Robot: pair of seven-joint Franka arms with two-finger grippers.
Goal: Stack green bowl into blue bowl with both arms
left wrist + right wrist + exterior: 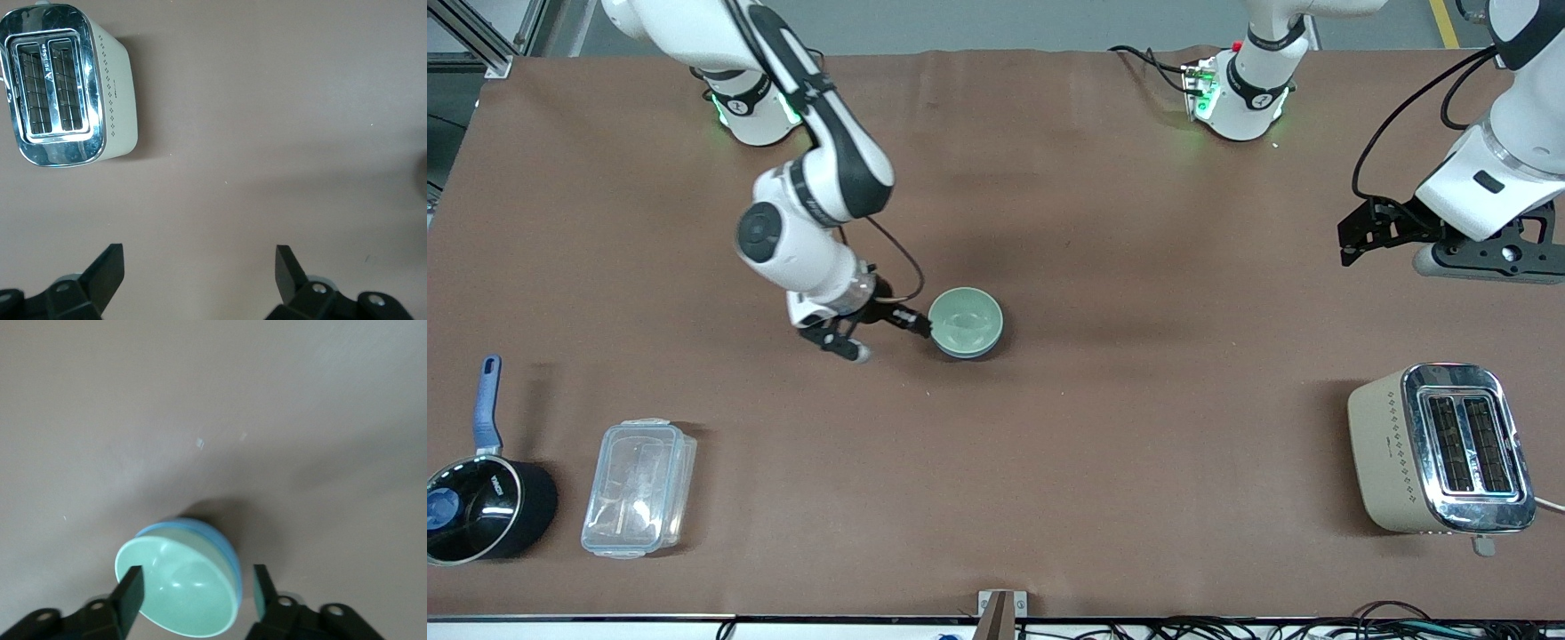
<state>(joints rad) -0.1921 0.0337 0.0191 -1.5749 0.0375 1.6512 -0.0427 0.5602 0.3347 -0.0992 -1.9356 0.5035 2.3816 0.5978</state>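
- green bowl (964,318) sits nested in blue bowl (976,348), mid-table; only a thin blue edge shows around it
- right gripper (887,332) raised clear of the stack on the right arm's end; fingers (130,591) apart, gripping nothing
- left gripper (200,267) over bare table at left arm's end, fingers spread wide, empty; arm waits
- toaster (1440,449) nearer front cam, left arm's end
- saucepan (482,502) + clear container (639,487) nearer front cam, right arm's end
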